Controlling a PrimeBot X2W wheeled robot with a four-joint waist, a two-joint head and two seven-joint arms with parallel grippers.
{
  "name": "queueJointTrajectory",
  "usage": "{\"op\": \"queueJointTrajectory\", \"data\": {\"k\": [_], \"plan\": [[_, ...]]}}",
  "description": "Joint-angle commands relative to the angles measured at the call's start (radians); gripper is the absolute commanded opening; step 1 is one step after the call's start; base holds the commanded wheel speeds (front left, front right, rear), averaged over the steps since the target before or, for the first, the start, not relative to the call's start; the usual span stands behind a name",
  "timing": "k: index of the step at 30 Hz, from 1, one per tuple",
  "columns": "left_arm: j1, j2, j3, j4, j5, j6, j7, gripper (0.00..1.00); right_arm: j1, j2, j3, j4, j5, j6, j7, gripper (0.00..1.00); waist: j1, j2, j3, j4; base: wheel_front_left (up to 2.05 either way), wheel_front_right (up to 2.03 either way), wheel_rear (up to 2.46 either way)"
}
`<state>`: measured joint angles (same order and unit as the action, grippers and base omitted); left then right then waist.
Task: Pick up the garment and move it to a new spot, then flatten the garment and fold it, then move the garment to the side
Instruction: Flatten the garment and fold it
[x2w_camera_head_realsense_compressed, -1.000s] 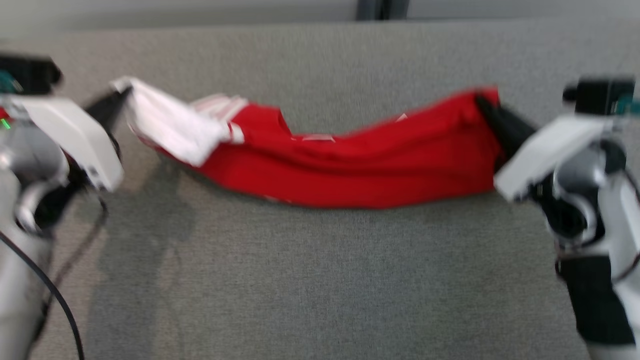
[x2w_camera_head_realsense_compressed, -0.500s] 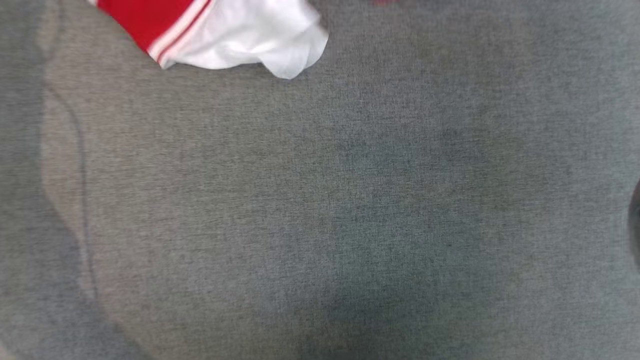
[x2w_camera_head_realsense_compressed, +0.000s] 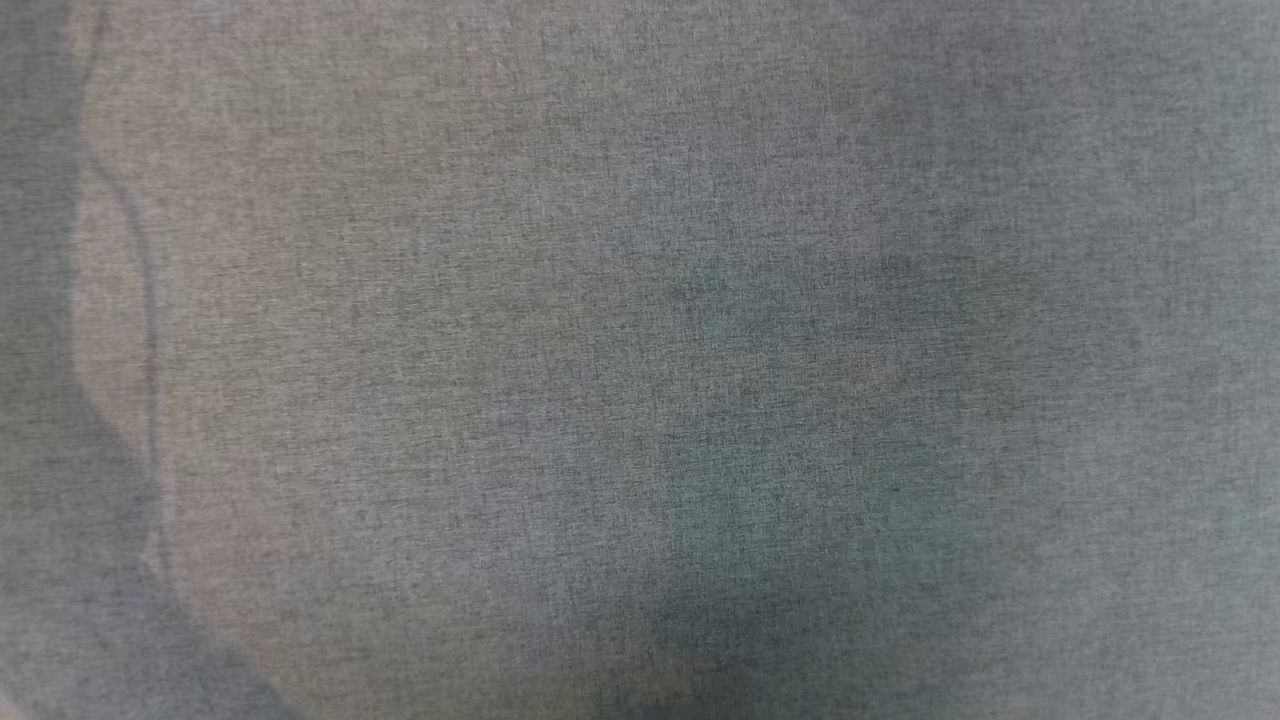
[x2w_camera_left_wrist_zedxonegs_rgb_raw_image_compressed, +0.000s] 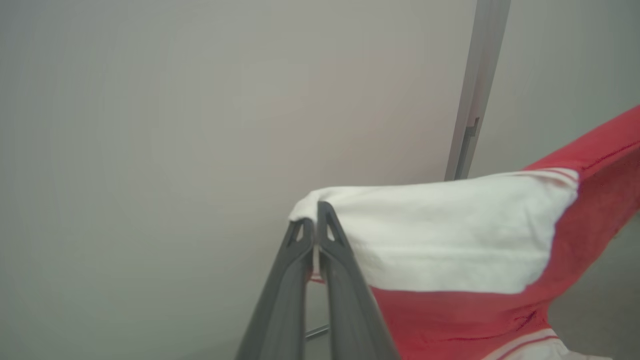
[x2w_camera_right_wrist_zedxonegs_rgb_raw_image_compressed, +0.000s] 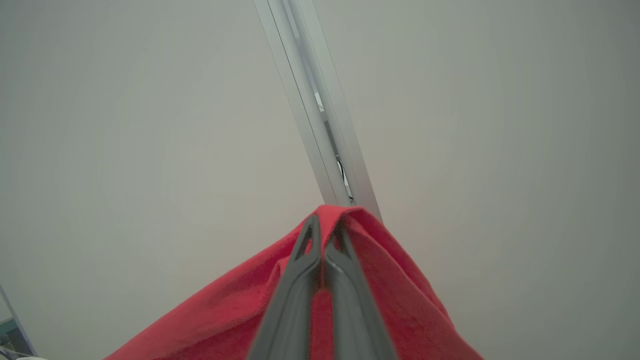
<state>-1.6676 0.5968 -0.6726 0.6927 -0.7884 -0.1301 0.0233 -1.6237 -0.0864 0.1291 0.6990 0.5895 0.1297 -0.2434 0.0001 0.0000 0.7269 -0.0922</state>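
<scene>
The garment (x2w_camera_left_wrist_zedxonegs_rgb_raw_image_compressed: 450, 240) is red with a white sleeve and thin white stripes. In the left wrist view my left gripper (x2w_camera_left_wrist_zedxonegs_rgb_raw_image_compressed: 316, 212) is shut on the white sleeve's edge, and the cloth hangs off to the right, raised against a pale wall. In the right wrist view my right gripper (x2w_camera_right_wrist_zedxonegs_rgb_raw_image_compressed: 327, 225) is shut on a red corner of the garment (x2w_camera_right_wrist_zedxonegs_rgb_raw_image_compressed: 390, 290), which drapes down around the fingers. The head view looks straight down on bare grey fabric table (x2w_camera_head_realsense_compressed: 640, 360).
A pale wall with a metal strip (x2w_camera_right_wrist_zedxonegs_rgb_raw_image_compressed: 320, 115) stands behind the raised cloth; the same strip (x2w_camera_left_wrist_zedxonegs_rgb_raw_image_compressed: 475, 90) appears in the left wrist view. Soft shadows lie across the grey table surface.
The head view has swung down: first both grippers holding the garment stretched over the table, then only its white sleeve and part of its red body at the top edge, now only grey cloth. The camera moved.
</scene>
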Motion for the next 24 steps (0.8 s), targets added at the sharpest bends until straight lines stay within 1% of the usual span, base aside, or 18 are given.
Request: {"op": "queueJointTrajectory", "data": {"k": [1,2,3,7,12,15,19,24], "plan": [[0.031,0.024,-0.040,0.013,-0.042,-0.001,0.036,0.00,0.044,-0.024,0.025,0.041,0.014,0.002,0.017,0.00,-0.0001,0.0000,-0.013,0.008,0.00,0.00,0.00],[0.047,0.031,-0.061,0.017,-0.064,-0.001,0.058,0.00,0.070,-0.033,0.044,0.061,0.016,0.002,0.026,0.00,-0.0001,0.0000,-0.019,0.010,0.00,0.00,0.00],[0.047,0.031,-0.061,0.017,-0.064,-0.001,0.058,0.00,0.070,-0.033,0.044,0.061,0.016,0.002,0.026,0.00,-0.0001,0.0000,-0.019,0.010,0.00,0.00,0.00],[0.128,0.063,-0.152,0.006,-0.153,-0.001,0.146,0.00,0.181,-0.072,0.118,0.097,0.062,0.002,0.046,0.00,-0.0001,0.0000,-0.053,0.022,0.00,0.00,0.00],[0.251,0.114,-0.235,-0.057,-0.283,-0.001,0.229,0.00,0.338,-0.115,0.230,0.071,0.147,0.002,0.067,0.00,-0.0001,0.0000,-0.138,0.028,0.00,0.00,0.00],[0.338,0.148,-0.288,-0.089,-0.320,-0.001,0.260,0.00,0.438,-0.159,0.329,0.038,0.185,0.002,0.089,0.00,-0.0001,0.0000,-0.213,0.034,0.00,0.00,0.00],[0.476,0.152,-0.320,-0.121,-0.415,-0.001,0.313,0.00,0.570,-0.206,0.433,0.012,0.262,0.002,0.147,0.00,-0.0001,0.0000,-0.328,0.039,0.00,0.00,0.00],[0.626,0.131,-0.346,-0.163,-0.510,0.005,0.371,0.00,0.697,-0.265,0.545,-0.019,0.349,0.002,0.266,0.00,-0.0001,0.0000,-0.446,0.047,0.00,0.00,0.00]]}}
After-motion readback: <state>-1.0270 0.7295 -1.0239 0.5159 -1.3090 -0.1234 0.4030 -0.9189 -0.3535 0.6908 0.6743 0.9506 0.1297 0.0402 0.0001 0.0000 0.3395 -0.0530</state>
